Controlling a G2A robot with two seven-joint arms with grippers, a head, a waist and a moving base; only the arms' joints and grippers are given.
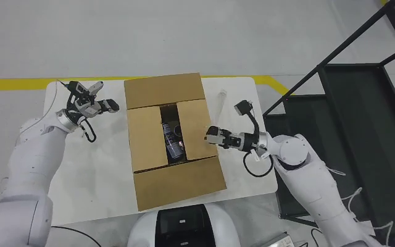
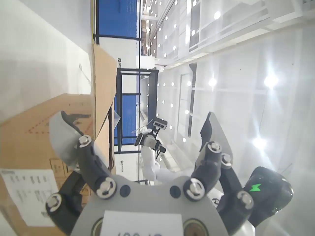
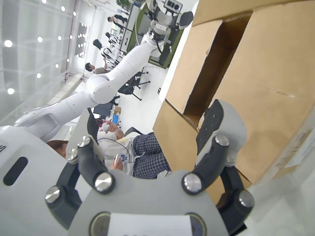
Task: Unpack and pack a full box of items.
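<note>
Brown cardboard box [image 1: 163,91]: set on the white tabletop [image 1: 92,173], flaps half-parted.
Right pincer [image 1: 208,136]: released, held at one flap's edge (likely to spread it).
Left pincer [image 1: 115,105]: released, held clear of the box.

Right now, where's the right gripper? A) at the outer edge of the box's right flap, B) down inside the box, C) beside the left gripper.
A: the right gripper, open, sits at the right flap's outer edge, across the box from the left gripper.

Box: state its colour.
Plain brown cardboard; the box shows best in the top view.
</note>
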